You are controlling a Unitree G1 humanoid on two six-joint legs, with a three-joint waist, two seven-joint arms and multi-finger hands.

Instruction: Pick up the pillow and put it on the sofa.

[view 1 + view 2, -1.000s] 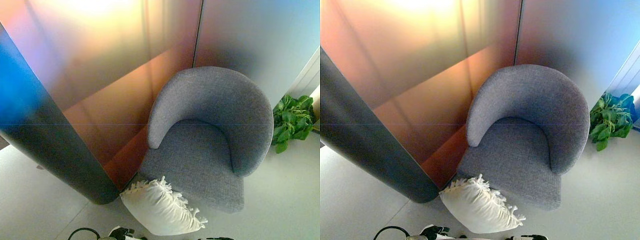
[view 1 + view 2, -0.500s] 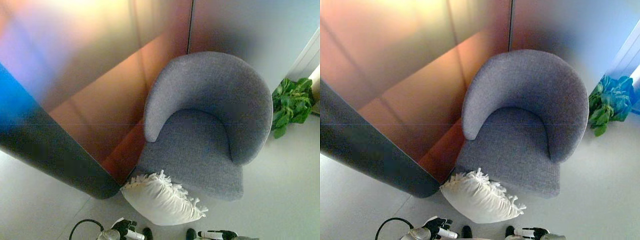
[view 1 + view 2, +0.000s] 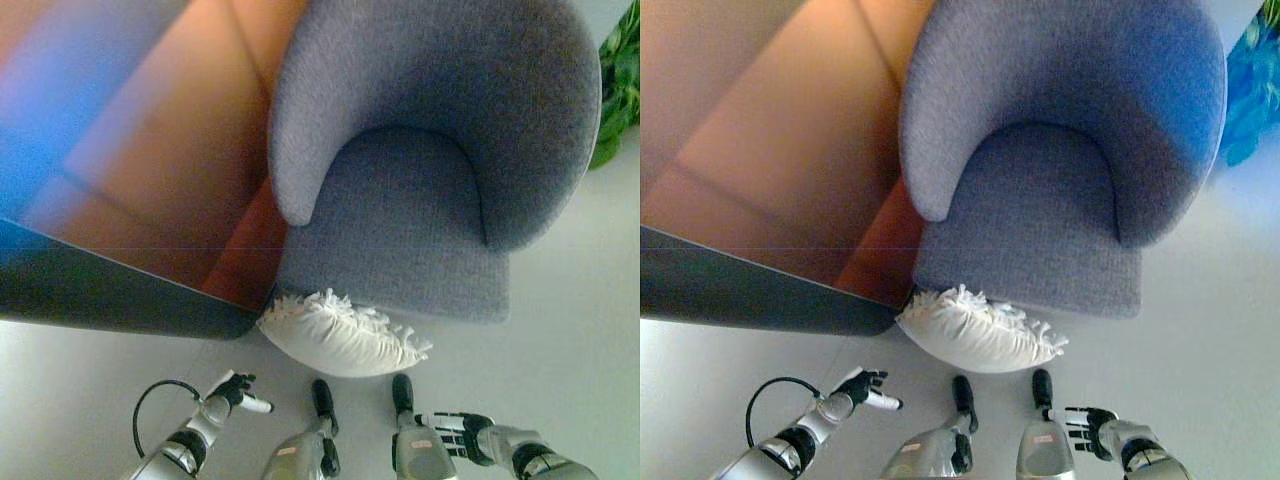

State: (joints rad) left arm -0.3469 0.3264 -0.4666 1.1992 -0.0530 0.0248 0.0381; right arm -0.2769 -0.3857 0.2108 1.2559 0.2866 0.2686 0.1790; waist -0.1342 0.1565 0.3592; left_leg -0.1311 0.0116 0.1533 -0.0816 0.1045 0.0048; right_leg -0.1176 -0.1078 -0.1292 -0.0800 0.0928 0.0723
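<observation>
A white fringed pillow point(image 3: 345, 335) lies on the floor, leaning against the front left corner of the grey round-backed sofa chair point(image 3: 420, 190). My left hand point(image 3: 233, 392) hangs low at the lower left, fingers straight, a short way below and left of the pillow and holding nothing. At the lower right my right hand point(image 3: 455, 432) has its fingers spread, below the pillow's right end and apart from it. In the right eye view the pillow point(image 3: 980, 330) and both hands, left hand point(image 3: 862, 388) and right hand point(image 3: 1087, 424), stand the same way.
A dark curved wall base point(image 3: 120, 300) with a glossy orange-brown panel point(image 3: 160, 150) above it stands left of the chair. A green plant point(image 3: 618, 90) sits at the right edge. Pale floor point(image 3: 570, 340) stretches to the right of the chair.
The camera has tipped downward and moved closer, so chair and pillow sit higher in the picture. Both hands now show fully below the pillow.
</observation>
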